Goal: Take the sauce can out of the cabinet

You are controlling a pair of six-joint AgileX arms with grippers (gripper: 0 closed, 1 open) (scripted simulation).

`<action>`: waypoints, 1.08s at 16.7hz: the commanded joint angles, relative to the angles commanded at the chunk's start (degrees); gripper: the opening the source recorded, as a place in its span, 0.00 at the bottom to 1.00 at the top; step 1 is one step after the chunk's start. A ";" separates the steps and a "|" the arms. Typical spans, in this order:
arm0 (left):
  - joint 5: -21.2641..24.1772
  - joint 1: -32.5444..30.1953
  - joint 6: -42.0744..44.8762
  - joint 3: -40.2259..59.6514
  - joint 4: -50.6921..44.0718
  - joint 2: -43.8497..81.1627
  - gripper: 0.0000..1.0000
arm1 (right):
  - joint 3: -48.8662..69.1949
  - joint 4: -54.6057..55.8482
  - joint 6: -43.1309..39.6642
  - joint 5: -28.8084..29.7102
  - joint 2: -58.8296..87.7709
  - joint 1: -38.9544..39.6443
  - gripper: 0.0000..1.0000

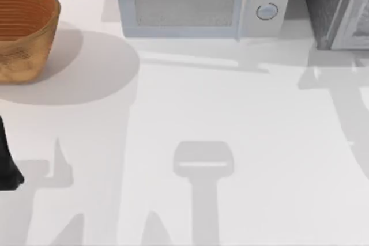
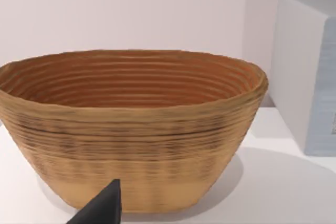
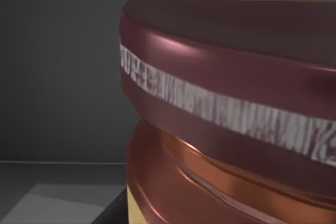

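Maroon lid and coppery rim of the sauce can [image 3: 236, 108] loom right in front of the right end effector, inside the dark grey cabinet [image 1: 331, 4]; whether its fingers are open or closed I cannot tell. The reach-in looks underway, so next comes a firm grip, then a straight withdrawal. The left end effector [image 2: 102, 208] idles facing the basket [image 2: 131, 129].

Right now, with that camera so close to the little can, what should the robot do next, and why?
Probably close the right gripper on the sauce can, then draw it out. The right wrist view sits right up against the can, with dark grey walls around it, so it seems to be inside the cabinet still. The left arm waits by the basket.
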 joint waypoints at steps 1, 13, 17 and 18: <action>0.00 0.00 0.00 0.00 0.00 0.00 1.00 | -6.00 2.19 -0.29 -1.06 -4.27 -0.76 0.00; 0.00 0.00 0.00 0.00 0.00 0.00 1.00 | -81.51 24.32 0.29 -11.17 -48.86 -11.78 0.00; 0.00 0.00 0.00 0.00 0.00 0.00 1.00 | -92.16 26.96 1.34 -12.15 -54.61 -14.00 0.00; 0.00 0.00 0.00 0.00 0.00 0.00 1.00 | -93.30 27.17 1.49 -12.20 -55.11 -14.25 0.00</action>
